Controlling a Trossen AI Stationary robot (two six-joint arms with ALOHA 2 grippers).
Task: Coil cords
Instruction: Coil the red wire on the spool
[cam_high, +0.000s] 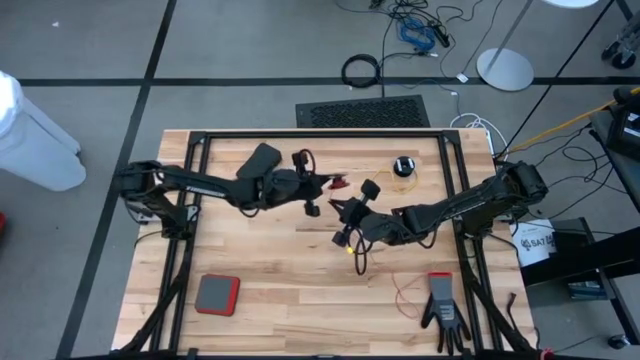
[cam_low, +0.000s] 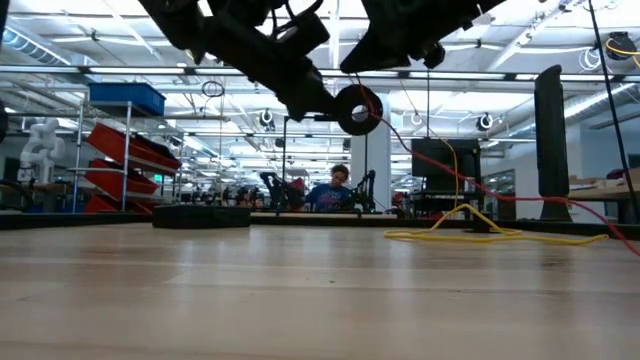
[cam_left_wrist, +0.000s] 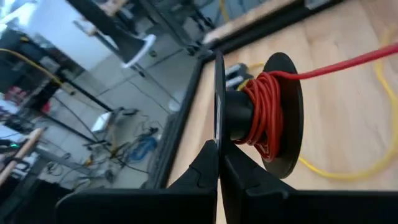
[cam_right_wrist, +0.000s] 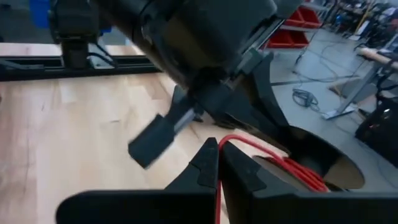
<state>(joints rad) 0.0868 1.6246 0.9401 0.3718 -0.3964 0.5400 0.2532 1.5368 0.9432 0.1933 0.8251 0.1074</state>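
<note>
Writing "SA7A" shows on white sheet (cam_high: 536, 243) beside table (cam_high: 270, 300).

a black reel (cam_low: 358, 108) hangs above the table (cam_low: 300, 290), red cord (cam_low: 470, 180) trailing; yellow cord (cam_low: 480, 232) lies beyond (far right edge).

A pale butcher-block wooden table (cam_high: 270, 265) framed by black rails carries a scatter of items. A red-and-grey pad (cam_high: 217, 294) lies near its front left corner, a black glove (cam_high: 443, 309) near the front right. A black reel (cam_high: 404, 166) sits toward the back, its yellow cord (cam_low: 480, 230) trailing loosely over the boards. A thin reddish-orange cord (cam_high: 405, 292) loops just beside the glove.
</note>
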